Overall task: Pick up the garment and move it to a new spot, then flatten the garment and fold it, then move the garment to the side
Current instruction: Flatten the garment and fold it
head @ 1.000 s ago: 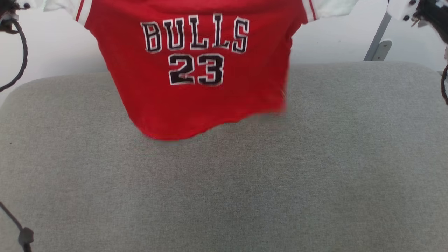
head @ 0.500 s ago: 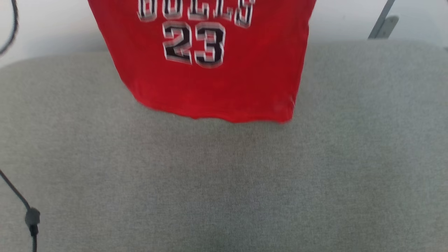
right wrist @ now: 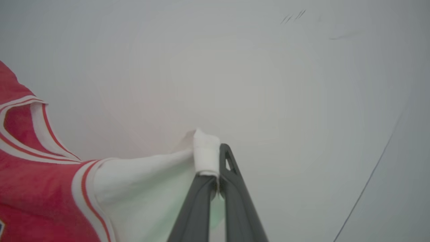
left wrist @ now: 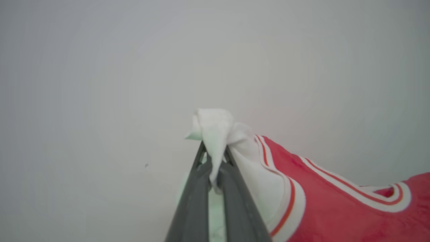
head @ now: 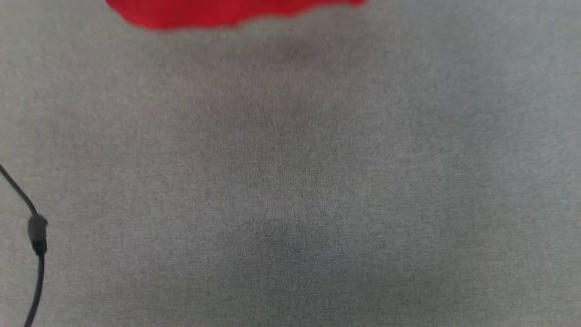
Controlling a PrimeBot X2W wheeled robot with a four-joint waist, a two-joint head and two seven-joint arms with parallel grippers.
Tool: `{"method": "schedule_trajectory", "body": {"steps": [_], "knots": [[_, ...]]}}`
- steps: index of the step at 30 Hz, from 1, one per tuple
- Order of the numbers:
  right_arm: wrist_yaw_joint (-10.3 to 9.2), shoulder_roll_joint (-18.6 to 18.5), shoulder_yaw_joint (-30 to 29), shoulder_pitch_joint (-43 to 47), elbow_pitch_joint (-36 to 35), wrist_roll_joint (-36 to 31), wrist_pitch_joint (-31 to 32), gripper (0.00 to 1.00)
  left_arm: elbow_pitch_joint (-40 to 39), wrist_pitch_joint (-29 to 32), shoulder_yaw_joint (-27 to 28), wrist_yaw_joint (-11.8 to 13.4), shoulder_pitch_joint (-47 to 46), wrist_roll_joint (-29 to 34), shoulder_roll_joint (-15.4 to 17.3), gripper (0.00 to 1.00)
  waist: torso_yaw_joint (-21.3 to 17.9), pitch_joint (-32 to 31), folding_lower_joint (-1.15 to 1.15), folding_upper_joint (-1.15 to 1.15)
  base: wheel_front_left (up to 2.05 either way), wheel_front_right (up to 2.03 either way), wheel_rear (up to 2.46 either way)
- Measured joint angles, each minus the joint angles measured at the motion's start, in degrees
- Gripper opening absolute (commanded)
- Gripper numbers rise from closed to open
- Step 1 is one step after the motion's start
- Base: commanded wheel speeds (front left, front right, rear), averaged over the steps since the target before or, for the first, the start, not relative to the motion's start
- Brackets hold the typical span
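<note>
Above grey cushion, garment hangs hem-down, sleeves spread.

The head view's top edge cuts the garment off above its red hem, and that hem line is smeared by blur. Well below and left of the garment, a dark cable runs off the left and bottom edges.

At your left gripper, the garment's bunched white cuff wraps over the fingertips and hides them. The red body leaves by the right and bottom edges.

At your right gripper, the garment's other cuff covers one fingertip, and the body runs off left and bottom. Faint dark marks, far up and right of the garment, are too small to identify.
</note>
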Motion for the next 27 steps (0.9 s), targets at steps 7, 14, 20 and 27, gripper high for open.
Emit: {"method": "schedule_trajectory", "body": {"steps": [7, 14, 20, 27], "knots": [[0.00, 1.9, -5.3, -5.2, 3.5, -10.4, -6.4, 0.00, 3.9, -10.2, 0.0, -2.0, -5.0, 1.1, -2.1, 0.00, 0.7, 5.8, 0.00, 0.00, 0.00, 0.00, 0.00], [0.00, 4.1, -5.7, -2.1, 9.2, -13.4, -6.9, 0.00, 9.0, -11.8, -3.3, -3.4, -1.1, 3.2, -3.3, 0.00, 2.5, 8.4, 0.00, 0.00, 0.00, 0.00, 0.00], [0.00, 5.1, -3.4, 2.7, 14.7, -8.9, -5.5, 0.00, 12.7, -5.4, -6.3, -3.8, 5.9, 1.7, -5.2, 0.00, 3.6, 6.5, 0.00, 0.00, 0.00, 0.00, 0.00], [0.00, 7.3, 3.4, 12.0, 15.6, 1.4, 1.4, 0.00, 7.2, 8.5, -10.4, -3.8, 17.5, -5.2, -3.4, 0.00, 4.2, 2.4, 0.00, 0.00, 0.00, 0.00, 0.00]]}}
